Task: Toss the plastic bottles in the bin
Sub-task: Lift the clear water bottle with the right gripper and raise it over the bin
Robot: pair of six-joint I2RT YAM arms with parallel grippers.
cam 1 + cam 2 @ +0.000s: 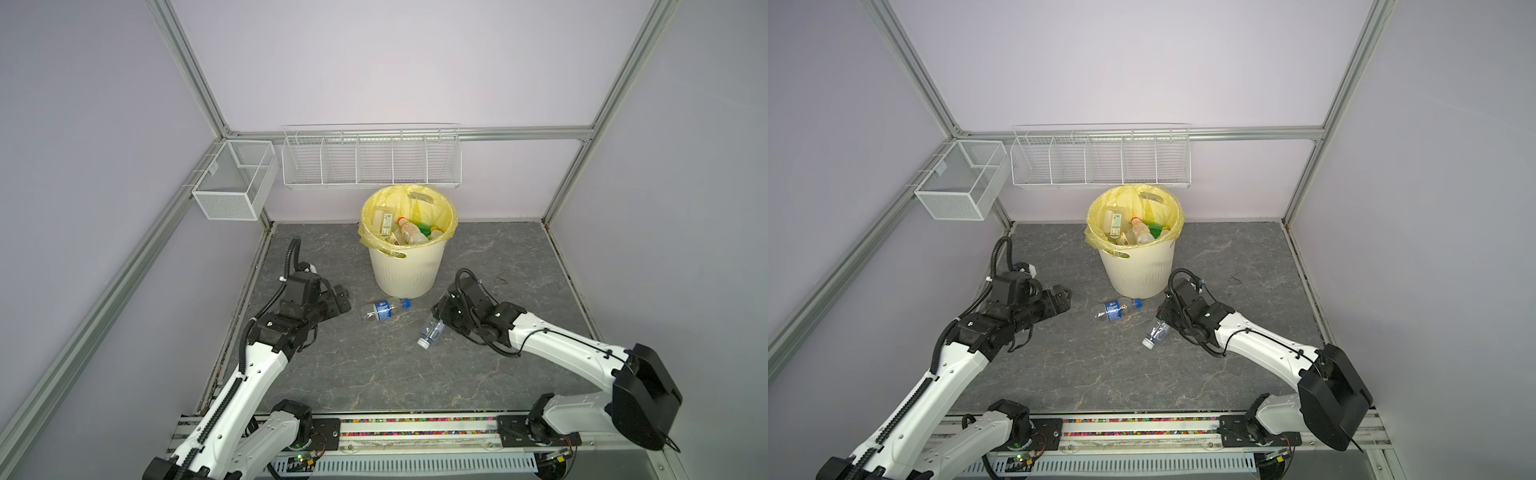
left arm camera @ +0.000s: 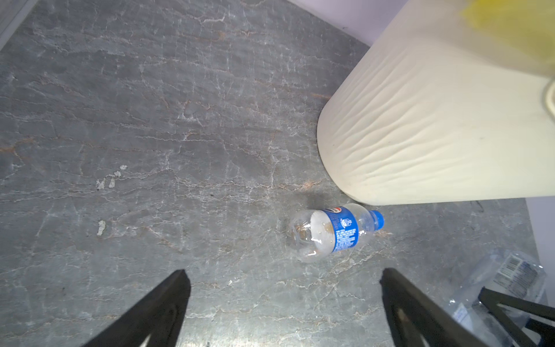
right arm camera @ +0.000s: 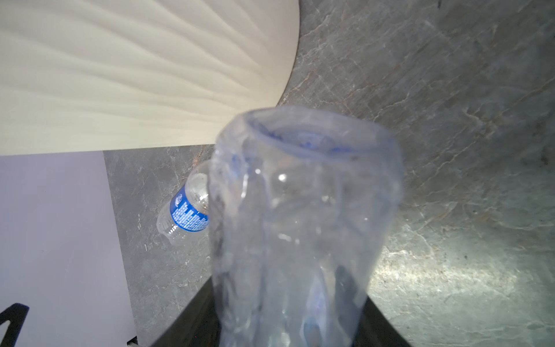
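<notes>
The bin (image 1: 405, 270), cream plastic with rippled, ribbed sides and a crinkly yellow bag (image 1: 368, 216) folded over its rim, stands midway along the far edge of the grey, veined, stone-look surface (image 1: 374, 374), and several bottles (image 1: 409, 232) are piled inside it. Down at its base, on the near side, a blue-labelled bottle (image 1: 384, 311) lies on its side. It is clear and rounded, its blue cap points right, and it sits just beside the bin wall, though I cannot tell whether it touches. The left gripper (image 1: 343, 300) hangs to that bottle's left with its jaws spread wide and nothing between them. In the left wrist view the bottle sits ahead of the open jaws, apart from both. The right gripper (image 1: 439, 318) is clenched around a crumpled clear bottle (image 1: 432, 330), white cap slanting down toward the near edge. Whether the cap meets the surface I cannot tell. Bare surface lies open along the near edge and out toward both side edges.
</notes>
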